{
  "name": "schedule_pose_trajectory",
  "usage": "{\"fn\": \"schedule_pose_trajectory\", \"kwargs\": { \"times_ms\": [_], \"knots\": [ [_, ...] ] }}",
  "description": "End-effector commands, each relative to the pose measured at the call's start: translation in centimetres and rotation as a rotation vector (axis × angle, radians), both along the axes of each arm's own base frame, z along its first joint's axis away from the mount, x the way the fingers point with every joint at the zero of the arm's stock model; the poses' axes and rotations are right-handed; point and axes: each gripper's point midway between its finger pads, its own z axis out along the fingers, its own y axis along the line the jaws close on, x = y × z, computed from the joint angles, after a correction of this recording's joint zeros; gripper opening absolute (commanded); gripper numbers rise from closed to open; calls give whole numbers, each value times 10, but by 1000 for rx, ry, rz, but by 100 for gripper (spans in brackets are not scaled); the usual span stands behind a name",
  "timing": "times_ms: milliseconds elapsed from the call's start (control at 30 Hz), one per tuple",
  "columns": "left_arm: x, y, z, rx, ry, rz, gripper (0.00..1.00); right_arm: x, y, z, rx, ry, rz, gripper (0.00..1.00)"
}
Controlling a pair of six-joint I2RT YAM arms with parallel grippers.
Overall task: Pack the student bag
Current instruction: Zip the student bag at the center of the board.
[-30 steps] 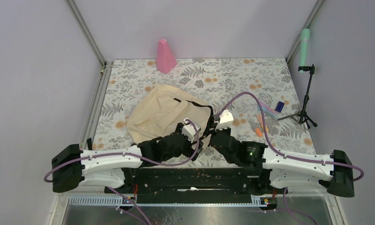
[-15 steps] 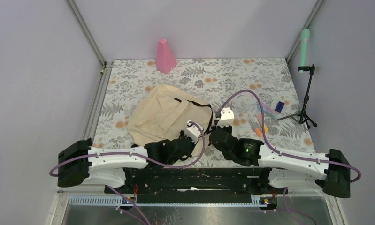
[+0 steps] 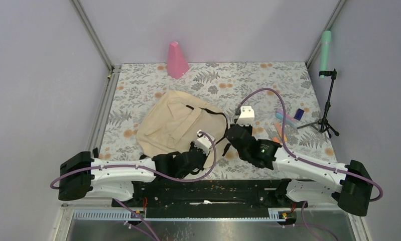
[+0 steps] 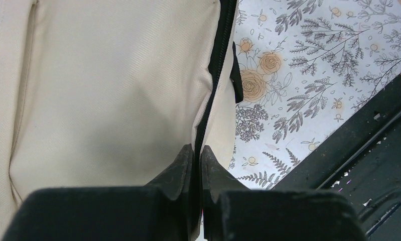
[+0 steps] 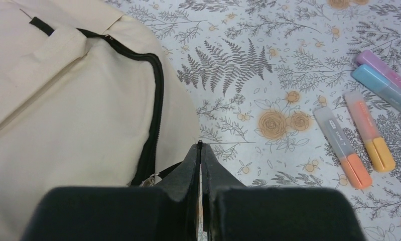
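The student bag (image 3: 175, 123), cream with black zipper lines, lies flat left of the table's middle. My left gripper (image 3: 212, 151) is at its near right corner. In the left wrist view the left gripper (image 4: 196, 151) is shut on the bag's black zipper edge (image 4: 216, 65), cream fabric (image 4: 113, 85) to the left. My right gripper (image 3: 225, 144) sits just right of that corner. In the right wrist view the right gripper (image 5: 199, 148) is shut on a thin black zipper pull, its tab poking past the tips. A black cord runs from it to the metal slider (image 5: 149, 179) on the bag (image 5: 62, 110).
Several highlighters lie right of the bag: an orange one (image 5: 342, 146), a yellow one (image 5: 371, 131), a blue one (image 5: 384, 90) and a purple one (image 5: 380, 68). A dark blue item (image 3: 299, 114), a pink cone (image 3: 177, 60) and a tripod (image 3: 329, 103) stand further off.
My left gripper has shut on the bag's zipper edge. The right arm has shifted away from me and slightly right, still shut.
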Motion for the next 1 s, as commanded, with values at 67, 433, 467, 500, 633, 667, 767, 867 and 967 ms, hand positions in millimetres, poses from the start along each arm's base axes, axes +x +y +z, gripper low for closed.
{"fn": "schedule_pose_trajectory", "kwargs": {
  "times_ms": [67,433,467,500,633,667,767,867,967],
  "knots": [
    [-5,19,-3,3,4,34,0,24,-15,21,-16,-67,-84,0],
    [-18,38,-13,-37,70,40,0,51,10,23,-22,-72,-42,0],
    [-20,40,-13,-43,76,40,0,54,12,21,-23,-66,-38,0],
    [-21,42,-14,-50,83,43,0,56,15,18,-23,-58,-34,0],
    [-27,50,-20,-76,123,54,0,66,27,9,-9,-41,-19,0],
    [-30,51,-20,-93,140,61,0,68,28,7,-6,-34,-18,0],
    [-32,59,-25,-112,169,90,0,73,30,3,5,-22,-21,0],
    [-34,67,-27,-114,178,108,0,79,30,2,19,-19,-22,0],
    [-37,69,-23,-127,187,100,0,89,29,2,10,-11,-25,0]
  ]
}}
